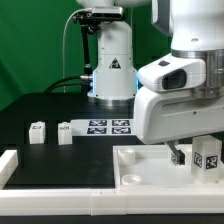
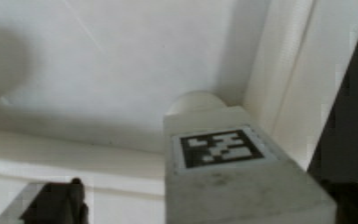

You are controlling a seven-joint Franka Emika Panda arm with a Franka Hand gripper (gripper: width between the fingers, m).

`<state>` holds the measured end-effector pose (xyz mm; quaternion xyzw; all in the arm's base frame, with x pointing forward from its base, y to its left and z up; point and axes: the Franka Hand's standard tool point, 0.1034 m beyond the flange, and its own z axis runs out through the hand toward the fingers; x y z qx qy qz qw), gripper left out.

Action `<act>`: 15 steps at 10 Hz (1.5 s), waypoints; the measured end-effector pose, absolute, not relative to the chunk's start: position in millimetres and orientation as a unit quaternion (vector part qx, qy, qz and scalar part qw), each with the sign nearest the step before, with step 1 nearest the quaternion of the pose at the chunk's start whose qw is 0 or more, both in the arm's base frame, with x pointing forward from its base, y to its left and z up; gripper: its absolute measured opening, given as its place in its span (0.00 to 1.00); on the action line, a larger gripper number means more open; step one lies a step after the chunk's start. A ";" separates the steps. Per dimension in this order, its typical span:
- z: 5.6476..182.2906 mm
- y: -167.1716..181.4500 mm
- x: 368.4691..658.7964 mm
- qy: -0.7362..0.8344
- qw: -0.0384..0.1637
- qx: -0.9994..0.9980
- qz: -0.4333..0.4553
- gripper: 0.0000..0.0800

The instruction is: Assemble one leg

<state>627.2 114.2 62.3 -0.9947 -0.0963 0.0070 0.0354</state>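
Note:
A white leg with a black-and-white tag stands upright at the corner of the large flat white board on the exterior view's right. In the wrist view the leg rises from the board close to its raised rim. My gripper straddles the leg with the jaws open. In the wrist view one finger stands well apart from the leg and the other finger is close against it. Two more legs lie on the black table.
The marker board lies behind the white board, in front of the arm's base. A white rail lies at the exterior view's left front. A round socket shows on the board's near corner.

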 end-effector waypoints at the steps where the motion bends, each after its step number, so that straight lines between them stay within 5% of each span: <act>1: 62.3 113.9 627.3 -0.090 0.035 -0.995 0.007 0.80; 2: 62.3 113.7 627.3 -0.078 0.035 -0.996 0.008 0.59; 3: 62.3 113.7 627.3 -0.078 0.035 -0.996 0.008 0.59; 4: 62.3 113.9 627.3 -0.049 0.035 -0.998 0.009 0.36; 12: 61.6 118.4 626.3 0.496 0.042 -0.867 0.027 0.36; 15: 61.5 120.7 625.9 0.563 0.039 -0.825 0.031 0.36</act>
